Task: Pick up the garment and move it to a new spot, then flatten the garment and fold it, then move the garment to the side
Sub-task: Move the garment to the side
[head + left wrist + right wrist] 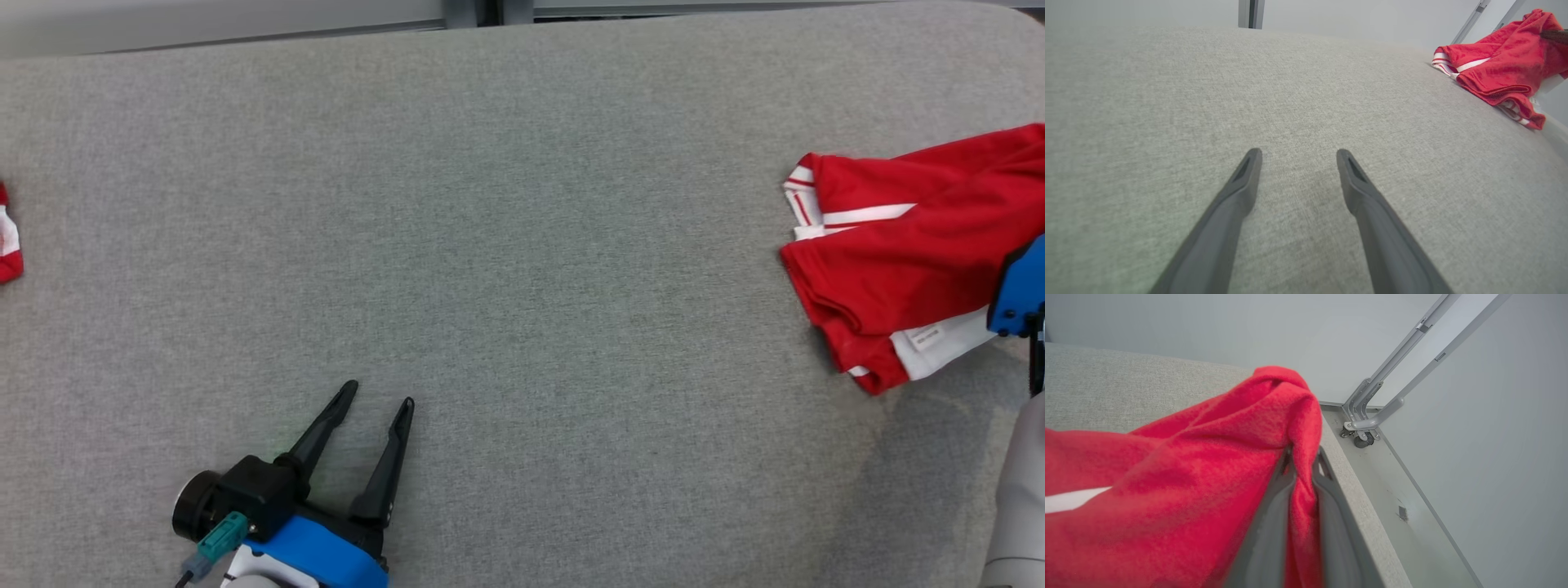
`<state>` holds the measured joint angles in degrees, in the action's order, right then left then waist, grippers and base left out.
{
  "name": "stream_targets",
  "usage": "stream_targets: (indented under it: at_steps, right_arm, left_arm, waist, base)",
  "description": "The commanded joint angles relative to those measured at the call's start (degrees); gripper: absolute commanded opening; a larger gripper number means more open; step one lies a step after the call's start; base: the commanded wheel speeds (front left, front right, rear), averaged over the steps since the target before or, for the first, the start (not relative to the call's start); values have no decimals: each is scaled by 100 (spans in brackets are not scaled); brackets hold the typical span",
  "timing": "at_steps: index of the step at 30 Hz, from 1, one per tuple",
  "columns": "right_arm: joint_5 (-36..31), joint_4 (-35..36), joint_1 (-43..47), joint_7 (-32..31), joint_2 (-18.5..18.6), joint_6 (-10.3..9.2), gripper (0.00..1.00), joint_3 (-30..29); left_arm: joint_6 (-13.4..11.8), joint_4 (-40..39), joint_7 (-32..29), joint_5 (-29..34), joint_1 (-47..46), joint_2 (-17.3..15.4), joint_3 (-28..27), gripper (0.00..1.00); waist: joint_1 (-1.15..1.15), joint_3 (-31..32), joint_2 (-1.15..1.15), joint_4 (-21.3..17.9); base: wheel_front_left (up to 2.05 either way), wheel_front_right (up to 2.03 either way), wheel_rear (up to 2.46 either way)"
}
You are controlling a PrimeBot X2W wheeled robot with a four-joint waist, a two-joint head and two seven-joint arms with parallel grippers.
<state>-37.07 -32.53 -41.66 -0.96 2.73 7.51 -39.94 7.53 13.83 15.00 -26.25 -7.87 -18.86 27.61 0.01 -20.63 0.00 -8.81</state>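
"Garment (898, 253) first: where is it?"

"At the far right of the grey bench (522, 204), near its edge. It is red with white stripes, lying in loose folded layers. A white panel with a small label (927, 336) shows along its near side."

"Is anything holding it?"

"Yes. In the right wrist view the right end effector (1306, 457) has its two dark fingers pinched together on a fold of the red cloth, which peaks above the fingertips. In the left wrist view the far part of the cloth stands higher, and the lower layers lie on the bench."

"And the other arm?"

"The left end effector (380, 394) is at the lower left of the head view, well apart from the garment. Its fingers are spread with bare bench between them, gripping nothing."

"Anything else?"

"A bit of red and white cloth (8, 237) at the bench's far left, cut off by the frame. Past the bench's right edge, a grey metal frame (1372, 412) with a caster stands on the floor."
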Motion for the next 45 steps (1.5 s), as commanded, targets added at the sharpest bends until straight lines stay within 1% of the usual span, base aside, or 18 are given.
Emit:
stream_targets:
  at_steps: [1, 10, 11, 12, 13, 15, 18, 22, 24, 27, 29, 32, 34, 38, 39, 45]
  right_arm:
    - [-55, 126, -66, -40, 32, -4, 0, -62]
    - [-123, 497, 115, -226, 35, -4, 0, -295]
    - [-124, 550, 131, -240, 54, -4, 13, -306]
    - [-125, 597, 143, -266, 61, -4, 76, -309]
    - [-126, 658, 136, -269, 57, -4, 100, -343]
    - [-126, 739, 76, -197, 48, -4, 100, -347]
    - [-126, 750, -60, 91, 31, -3, 100, -319]
    - [275, 316, -192, 671, 23, -3, 100, 47]
    - [619, 2, -225, 1033, 25, -3, 100, 324]
    - [1130, -476, -89, 1426, 26, -3, 100, 890]
    - [1517, -752, 104, 1551, 21, -3, 100, 1341]
    - [2175, -969, 427, 1611, 25, -3, 100, 2055]
    - [2661, -862, 715, 1618, 27, -3, 100, 2532]
    - [3459, -594, 1475, 1619, 31, -3, 100, 3187]
    - [3736, -501, 1809, 1619, 31, -3, 100, 3395]
    - [4166, -298, 2622, 1621, 30, -3, 100, 3702]
  left_arm:
    - [-7, -8, 25, -28, -67, -14, -44, 100]
    - [-7, 59, 26, -26, -32, 70, -67, 100]
    - [-7, 71, 26, -26, -30, 74, -57, 100]
    - [-7, 82, 25, -27, -33, 74, -50, 100]
    - [-7, 92, 26, -32, -38, 72, -49, 100]
    - [-7, 113, 26, -44, -30, 72, -76, 100]
    - [-7, 173, 26, -21, 4, 91, -140, 100]
    - [-7, 283, 25, 14, 62, 191, -302, 100]
    - [-7, 362, 25, 38, 113, 266, -466, 100]
    - [-7, 498, 25, 95, 181, 417, -793, 100]
    - [-8, 585, 26, 153, 221, 513, -1016, 100]
    - [-7, 721, 25, 254, 298, 642, -1356, 100]
    - [-7, 782, 26, 323, 325, 707, -1579, 100]
    - [-7, 915, 26, 443, 390, 803, -1895, 100]
    - [-7, 975, 25, 506, 430, 843, -2012, 100]
    - [-7, 1070, 26, 706, 623, 995, -2280, 100]
  waist:
    - [-1, -28, 0, 42]
    - [-1, 107, 0, 53]
    - [-1, 121, 0, 57]
    - [-1, 132, 0, 61]
    - [-1, 143, 0, 65]
    - [-1, 171, 0, 71]
    - [-1, 254, 0, 86]
    - [-1, 467, 0, 131]
    - [-1, 600, 0, 166]
    - [-1, 828, 0, 241]
    - [-1, 991, 0, 314]
    - [-1, 1202, 0, 414]
    - [-1, 1298, 0, 485]
    - [-1, 1450, 0, 603]
    - [-1, 1516, 0, 639]
    - [-1, 1711, 0, 643]
  base:
    - [0, 0, 0]
    - [0, 0, 0]
    - [0, 0, 0]
    - [0, 0, 0]
    - [0, 0, 0]
    - [0, 0, 0]
    - [0, 0, 0]
    - [0, 0, 0]
    - [0, 0, 0]
    - [0, 0, 0]
    - [0, 0, 0]
    - [0, 0, 0]
    - [0, 0, 0]
    - [0, 0, 0]
    - [0, 0, 0]
    - [0, 0, 0]
